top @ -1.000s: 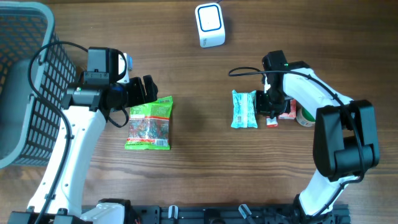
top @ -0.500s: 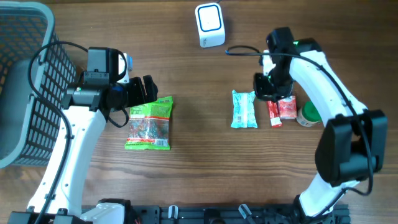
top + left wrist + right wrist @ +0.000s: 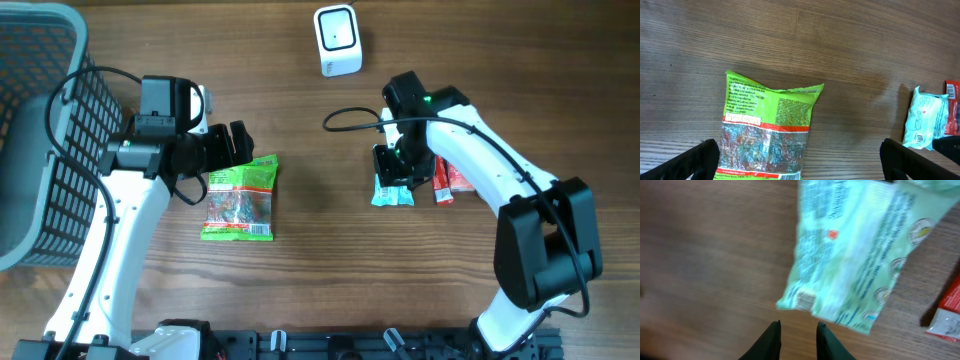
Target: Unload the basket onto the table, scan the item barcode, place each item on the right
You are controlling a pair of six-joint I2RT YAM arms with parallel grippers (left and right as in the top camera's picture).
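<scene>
A white barcode scanner (image 3: 337, 40) stands at the back of the table. A green snack bag (image 3: 240, 200) (image 3: 767, 130) lies flat left of centre. My left gripper (image 3: 235, 145) (image 3: 802, 155) hovers at its upper end, open wide, with nothing between its fingers. A pale teal packet (image 3: 392, 188) (image 3: 860, 250) lies right of centre. My right gripper (image 3: 393, 163) (image 3: 797, 332) hangs over that packet's upper end. Its black fingertips stand a narrow gap apart, holding nothing. The right wrist view is blurred.
A grey mesh basket (image 3: 40, 130) fills the left edge. Two red packets (image 3: 450, 180) lie just right of the teal packet, partly under my right arm. A black cable (image 3: 350, 115) loops off the right wrist towards the scanner.
My right gripper has swung left from the red packets to over the teal packet, and its jaws have parted slightly. The left arm and the green bag have not moved.
</scene>
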